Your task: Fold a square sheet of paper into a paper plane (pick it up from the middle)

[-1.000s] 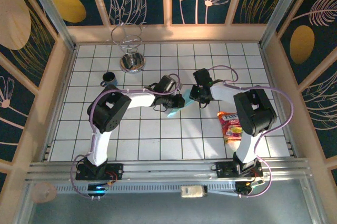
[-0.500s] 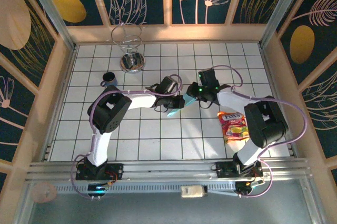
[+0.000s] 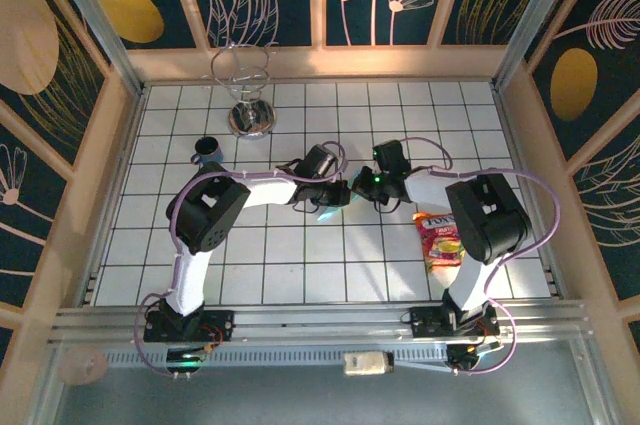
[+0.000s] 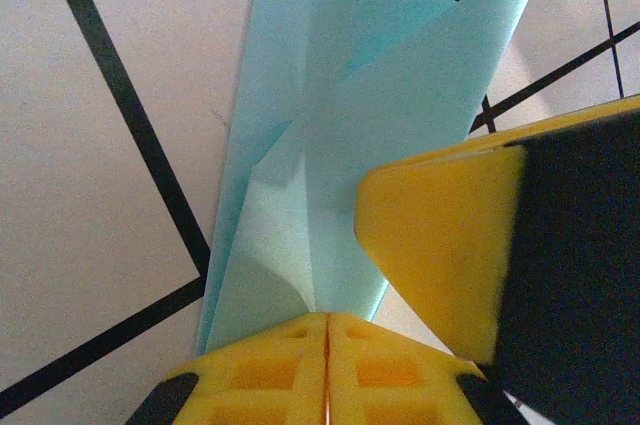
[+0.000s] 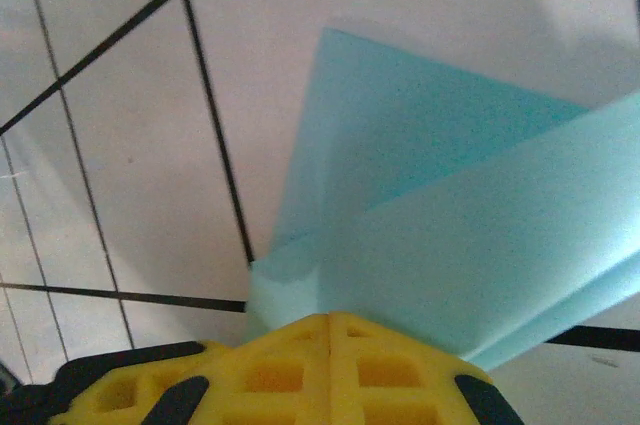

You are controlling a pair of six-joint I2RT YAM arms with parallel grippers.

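The thin light-blue paper sheet [image 4: 300, 145] is near the middle of the white tiled tabletop [image 3: 300, 265], between the two arms. We cannot tell if it lies on the tiles or hangs just above them. It is no longer a flat square: the left wrist view shows overlapping layers, slanted creases and a narrow body, with one flap standing up.

The left claw [image 4: 328, 320] is fully closed on one end of the sheet. The right claw [image 5: 330, 323] is also fully closed, pinching the paper from the other side, and the two claws are very near each other.

We judge that the early folds are done and that the wing folds and the final flattening are left. An orange-red snack packet [image 3: 443, 237] lies apart to the right.
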